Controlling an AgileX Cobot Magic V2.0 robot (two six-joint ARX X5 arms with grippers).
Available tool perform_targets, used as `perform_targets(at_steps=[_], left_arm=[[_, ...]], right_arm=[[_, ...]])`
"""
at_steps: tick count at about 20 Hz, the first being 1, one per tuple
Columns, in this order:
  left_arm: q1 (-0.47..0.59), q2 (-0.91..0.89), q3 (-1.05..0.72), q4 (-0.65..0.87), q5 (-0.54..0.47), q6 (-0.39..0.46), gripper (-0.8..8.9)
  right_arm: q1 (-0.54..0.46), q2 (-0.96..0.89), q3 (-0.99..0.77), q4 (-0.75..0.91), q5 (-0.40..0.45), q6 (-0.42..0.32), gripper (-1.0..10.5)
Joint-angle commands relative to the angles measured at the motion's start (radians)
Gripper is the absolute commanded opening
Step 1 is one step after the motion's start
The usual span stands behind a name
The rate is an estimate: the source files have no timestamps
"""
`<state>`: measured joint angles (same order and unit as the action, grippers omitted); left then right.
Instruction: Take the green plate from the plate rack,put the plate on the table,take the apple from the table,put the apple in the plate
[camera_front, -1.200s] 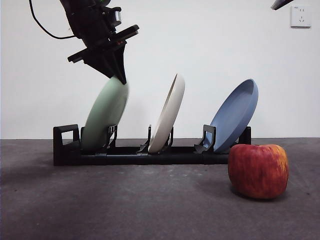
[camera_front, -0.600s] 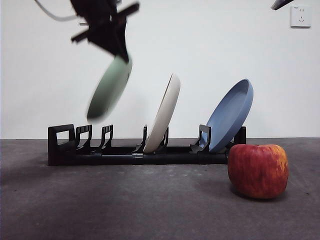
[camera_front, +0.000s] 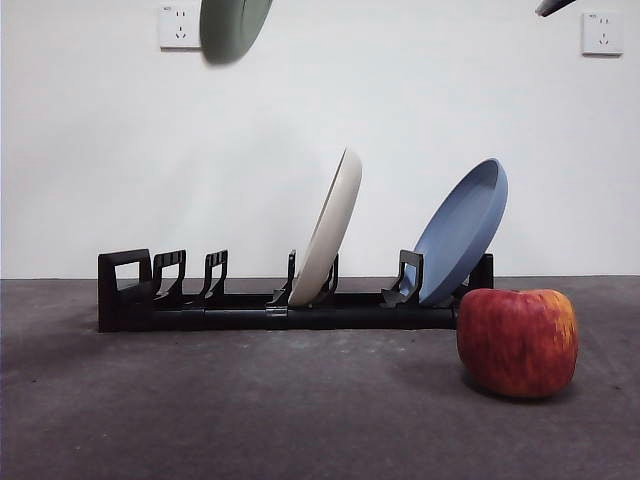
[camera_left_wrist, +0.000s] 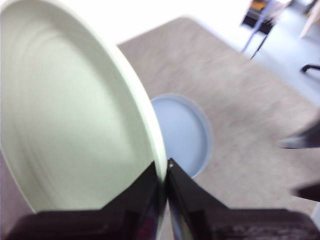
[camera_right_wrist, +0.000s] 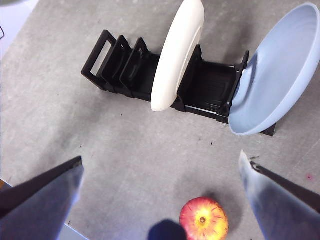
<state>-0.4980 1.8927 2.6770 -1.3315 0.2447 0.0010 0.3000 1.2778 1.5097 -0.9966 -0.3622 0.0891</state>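
Note:
The green plate (camera_left_wrist: 70, 125) hangs high in the air, clear of the plate rack (camera_front: 290, 305). My left gripper (camera_left_wrist: 164, 180) is shut on its rim. In the front view only the plate's lower edge (camera_front: 235, 25) shows at the top of the picture, and the left gripper itself is out of that view. The red apple (camera_front: 517, 342) rests on the grey table (camera_front: 250, 410) in front of the rack's right end. My right gripper (camera_right_wrist: 161, 157) hovers high above the table, open and holding nothing, with the apple (camera_right_wrist: 203, 219) and the rack (camera_right_wrist: 125, 65) below it.
A cream-white plate (camera_front: 330, 230) leans in the rack's middle holder and a blue plate (camera_front: 460, 235) in the right one. The left holders next to the loop handle (camera_front: 125, 285) hold nothing. The right arm's tip (camera_front: 555, 7) shows at the top right corner.
The green plate has risen out of the rack's left holder and up to the top of the front view. The left arm has left that view. The rack shifted slightly left.

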Motion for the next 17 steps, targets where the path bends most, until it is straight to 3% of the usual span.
perform_targets(at_steps=[1,4,7,13,17], left_arm=[[-0.079,-0.091,-0.006,-0.005,-0.082,0.037,-0.08],[-0.219,-0.254,-0.118,-0.006,-0.237,0.055,-0.09],[-0.355,-0.456,-0.37,-0.006,-0.348,0.045,-0.08],[-0.628,-0.8,-1.017,-0.006,-0.536,-0.227,-0.08],[-0.716,-0.846,-1.349,0.03,-0.704,-0.398,-0.09]], right_arm=[[0.002,0.003,0.002,0.0,0.003,-0.01,7.2],[0.002,0.002,0.002,-0.002,0.003,-0.015,7.2],[0.001,0.002,0.002,-0.014,0.003,-0.016,7.2],[0.001,0.002,0.002,-0.022,0.003,-0.015,7.2],[0.001,0.002,0.002,-0.022,0.003,-0.015,7.2]])
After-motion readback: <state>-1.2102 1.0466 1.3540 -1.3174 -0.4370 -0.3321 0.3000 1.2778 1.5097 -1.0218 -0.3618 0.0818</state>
